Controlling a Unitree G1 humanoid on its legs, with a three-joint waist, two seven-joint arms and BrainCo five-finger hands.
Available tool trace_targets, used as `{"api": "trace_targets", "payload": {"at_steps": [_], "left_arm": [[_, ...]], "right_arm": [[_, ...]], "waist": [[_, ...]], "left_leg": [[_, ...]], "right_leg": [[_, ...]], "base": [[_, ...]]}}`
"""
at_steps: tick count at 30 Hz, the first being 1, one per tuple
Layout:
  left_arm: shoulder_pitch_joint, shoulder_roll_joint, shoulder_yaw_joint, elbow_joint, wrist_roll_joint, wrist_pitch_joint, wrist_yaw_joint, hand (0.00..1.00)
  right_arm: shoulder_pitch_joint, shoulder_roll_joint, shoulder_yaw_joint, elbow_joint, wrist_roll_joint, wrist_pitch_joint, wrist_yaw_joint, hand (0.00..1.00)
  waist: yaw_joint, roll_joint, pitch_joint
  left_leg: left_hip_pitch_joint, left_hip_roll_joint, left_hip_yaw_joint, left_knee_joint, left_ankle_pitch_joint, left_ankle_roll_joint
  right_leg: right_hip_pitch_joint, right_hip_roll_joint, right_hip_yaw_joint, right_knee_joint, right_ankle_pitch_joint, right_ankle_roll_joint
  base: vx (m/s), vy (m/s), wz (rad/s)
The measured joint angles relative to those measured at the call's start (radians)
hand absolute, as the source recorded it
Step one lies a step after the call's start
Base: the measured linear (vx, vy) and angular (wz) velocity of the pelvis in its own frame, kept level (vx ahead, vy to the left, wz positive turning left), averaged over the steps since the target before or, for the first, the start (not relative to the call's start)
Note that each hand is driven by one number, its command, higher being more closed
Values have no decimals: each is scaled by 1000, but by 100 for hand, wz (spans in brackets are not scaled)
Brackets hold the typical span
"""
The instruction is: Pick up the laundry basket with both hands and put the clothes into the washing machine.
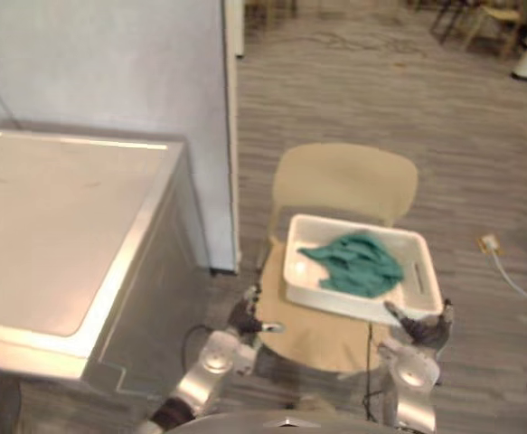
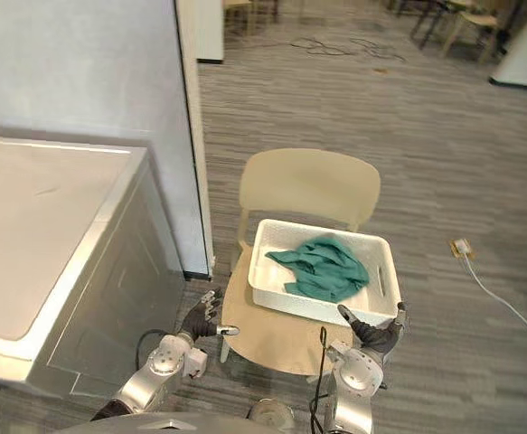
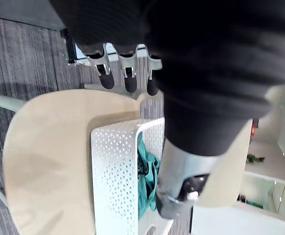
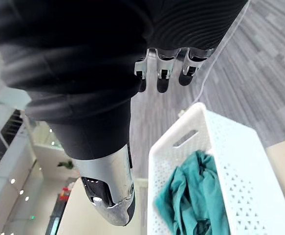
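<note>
Both my hands were low in front of me, one at each side of the chair. My left hand (image 1: 245, 318) was released, with straight fingers (image 3: 126, 74) and nothing in it. It hung at the left edge of the seat, near the laundry basket (image 1: 335, 304) but apart from it. My right hand (image 1: 421, 327) was also released and empty, just beside the right front corner of the basket; I could not tell if it touched the rim. The white perforated basket stood on the seat of the beige chair (image 1: 344, 181), with the teal clothes (image 1: 358, 262) lying inside. Further to my left stood the washing machine (image 1: 55, 226), and its lid looked closed. I judged that the task was at its beginning: the grasp, the lifting and the loading were all left to do.
</note>
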Motion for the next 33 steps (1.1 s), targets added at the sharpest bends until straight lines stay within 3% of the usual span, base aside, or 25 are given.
{"api": "trace_targets", "payload": {"at_steps": [1,3,5,6,7,8,12,14,15,20,28,33], "left_arm": [[25,3,12,-15,-3,4,0,0],[67,7,40,-69,-3,9,-6,0],[65,15,41,-76,-3,8,-11,0],[64,15,41,-75,-2,9,-21,0],[68,13,41,-76,-2,9,-28,0],[73,11,42,-73,-1,12,-33,0],[75,52,66,-83,1,13,-42,0],[71,61,82,-119,1,13,-43,0],[58,67,84,-154,0,11,-43,0],[36,52,107,-156,-2,-3,-45,0],[11,36,148,-196,-2,-24,-45,0],[11,35,181,-212,-18,-26,-44,0]], "right_arm": [[-6,1,-10,1,0,0,0,0],[-32,-10,-70,2,-2,2,-6,0],[-52,-23,-99,11,-3,2,-20,0],[-67,-38,-118,19,-2,5,-32,0],[-77,-64,-136,18,-2,7,-42,0],[-85,-84,-148,24,-2,13,-42,0],[-155,-111,-191,30,-3,26,-41,0],[-251,-197,-190,100,-2,26,-41,0],[-356,-301,-173,180,-2,28,-39,0],[-531,-513,-85,271,-27,41,-25,0],[-659,-705,-51,421,-36,63,24,0],[-695,-742,13,409,86,38,111,0]], "waist": [[4,10,5],[16,3,14],[18,0,16],[12,-4,18],[10,4,19],[9,6,22],[5,-19,62],[4,-15,97],[9,-1,139],[11,65,190],[-5,82,290],[7,77,319]], "left_leg": [[-30,10,-18,71,14,21],[-70,10,-16,121,19,37],[-75,-5,-17,60,-5,42],[-77,-25,-19,-22,-6,41],[-67,-42,-18,-150,41,35],[-51,-51,-6,-179,82,-18],[-76,-110,27,-157,66,12],[-98,-124,52,-152,59,24],[-117,-134,79,-152,60,31],[-187,-141,141,-152,58,52],[-262,-127,158,-126,62,57],[-295,-108,187,-112,62,57]], "right_leg": [[26,3,-14,-4,-7,-8],[47,-14,-24,-18,-5,-10],[40,-30,-25,-20,-5,-8],[34,-48,-30,-19,-3,3],[19,-64,-31,-10,-5,22],[3,-80,-19,11,-12,46],[-41,-144,8,25,4,84],[-78,-164,26,29,21,95],[-120,-178,54,30,38,101],[-240,-193,126,46,71,116],[-338,-193,143,82,84,110],[-398,-191,155,115,86,107]], "base": [[-12,-35,31],[33,39,24],[24,70,15],[50,151,17],[69,181,12],[75,200,2],[110,197,-10],[10,147,-31],[-33,136,-33],[-48,86,-36],[-3,-7,-10],[-30,-15,-13]]}}
